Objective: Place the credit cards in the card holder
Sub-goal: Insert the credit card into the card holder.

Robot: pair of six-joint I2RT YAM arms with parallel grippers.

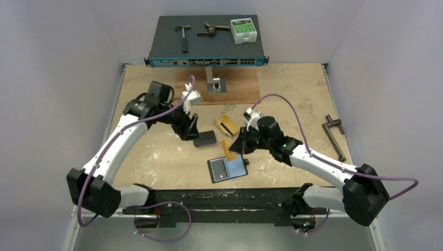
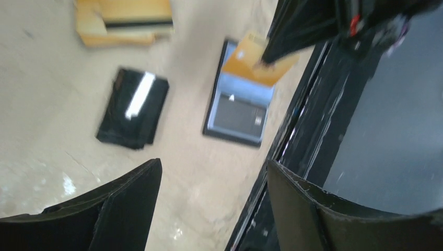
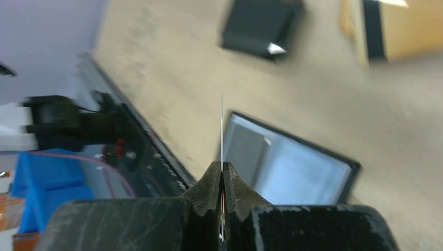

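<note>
Fingers [image 3: 237, 191] of the right gripper [image 3: 223, 168] are clenched on a thin gold-orange plastic card [image 1: 226, 151], which the right wrist view shows edge-on as a bare line. The card hangs just above the far edge of the small black folding card holder [image 1: 228, 169], which lies open and flat near the table's [image 1: 292, 94] near edge, its glossy clear pockets facing up.

Further back, a plain black rectangular pouch [image 1: 205, 138] lies on the table. The left gripper [image 2: 214, 167] hovers just beyond it with its jaws spread and nothing between them.

Farthest of the task's things, the loose gold-tan cards [image 1: 227, 124] lie overlapped, the top one showing a dark stripe.

My worry is the holder: nothing pins it, since the left gripper stands apart from it. If the card's edge misses the pocket mouth and meets the slick plastic, it could skid the holder away or pivot in the pinch.

By count:
- One card is held.
- Two cards lie loose.
- One holder is open, and one pouch lies beside it.
- A grey rectangle shows inside one pocket; I cannot tell whether it is another card.
</note>
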